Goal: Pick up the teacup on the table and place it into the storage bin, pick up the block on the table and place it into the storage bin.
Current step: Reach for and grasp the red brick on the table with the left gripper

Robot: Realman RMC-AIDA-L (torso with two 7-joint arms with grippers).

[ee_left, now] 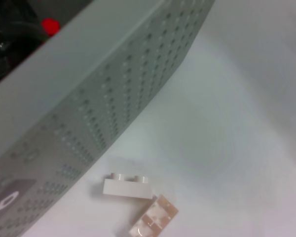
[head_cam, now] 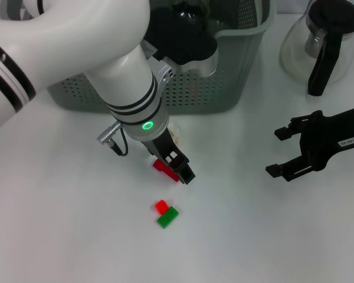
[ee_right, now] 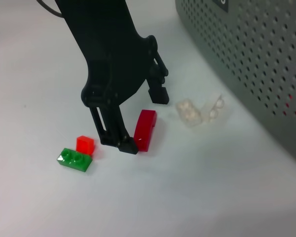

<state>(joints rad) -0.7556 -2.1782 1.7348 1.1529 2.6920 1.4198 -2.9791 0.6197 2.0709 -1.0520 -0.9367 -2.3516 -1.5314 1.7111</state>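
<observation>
My left gripper (head_cam: 170, 166) points down at the table in front of the storage bin (head_cam: 224, 88). Its fingers are open and stand on either side of a red block (head_cam: 164, 167). The right wrist view shows this gripper (ee_right: 144, 121) with the red block (ee_right: 145, 129) tilted on edge against one finger (ee_right: 127, 145). A small red block (head_cam: 161, 206) and a green block (head_cam: 167, 217) lie together nearer to me. No teacup shows on the table. My right gripper (head_cam: 275, 151) hangs open and empty at the right.
Two pale translucent blocks (ee_right: 187, 111) lie by the bin's wall (ee_right: 256, 59), and show in the left wrist view (ee_left: 126, 186). A glass coffee pot (head_cam: 324, 41) with a black handle stands at the back right. Something dark lies inside the bin (head_cam: 189, 9).
</observation>
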